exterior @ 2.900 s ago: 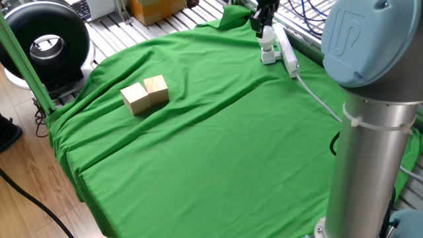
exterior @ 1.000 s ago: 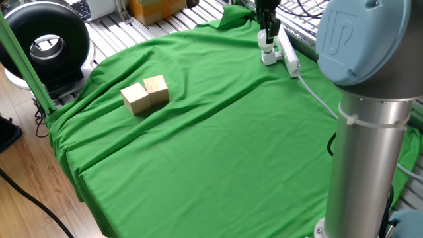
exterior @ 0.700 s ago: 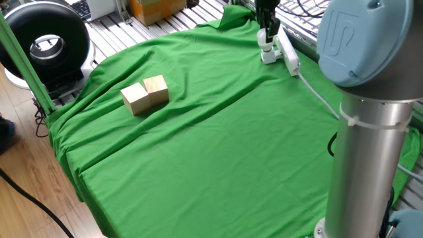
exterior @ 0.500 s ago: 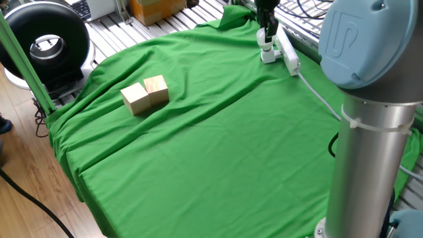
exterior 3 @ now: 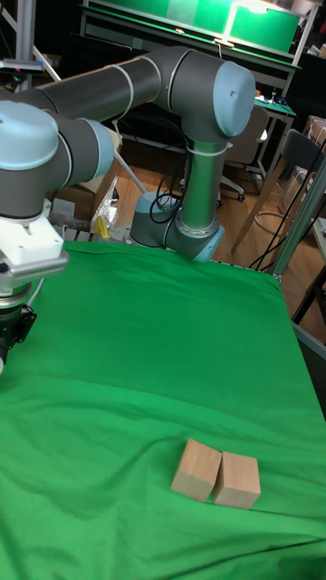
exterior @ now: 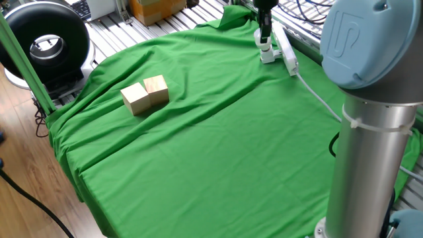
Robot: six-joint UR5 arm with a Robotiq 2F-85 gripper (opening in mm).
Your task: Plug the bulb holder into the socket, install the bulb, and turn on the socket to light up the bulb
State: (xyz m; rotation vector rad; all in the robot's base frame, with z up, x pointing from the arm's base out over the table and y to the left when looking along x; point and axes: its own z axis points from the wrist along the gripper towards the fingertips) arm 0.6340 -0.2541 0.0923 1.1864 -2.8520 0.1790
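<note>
Arm: the UR5 arm (exterior 3: 136, 82) reaches across the green cloth (exterior: 218, 145) to the far corner of the table; in the tall fixed view its wrist runs off the left edge and the working end is partly in sight.
Socket: the white power strip (exterior: 286, 49) lies at the far right edge of the cloth, its white cable (exterior: 317, 96) trailing toward the arm's base.
Wooden blocks: two blocks (exterior: 145, 94) sit touching each other on the left of the cloth, well apart from the work.
Bulb holder: the small white piece (exterior: 267, 55) stands just beside the near side of the strip, seemingly plugged in, though the joint is too small to confirm.
Bulb: a white part (exterior: 264, 45) shows directly above the holder under the black tool; it appears to be the bulb seated in or on the opening.
Gripper: the gripper (exterior: 264, 30) stands vertical over the bulb; whether the jaws are clamped on it or parted cannot be told at this size.
Step in hand: judged to be installing the bulb, with the plugging-in probably done and the switch untouched.
Next move: likely finishing the screw-in or letting go, lifting straight up without tugging the holder, then going to the strip's switch.
Change: compared with 2.9 s ago, the gripper has dropped lower and less of the white bulb shows beneath it; blocks and strip have not moved.
</note>
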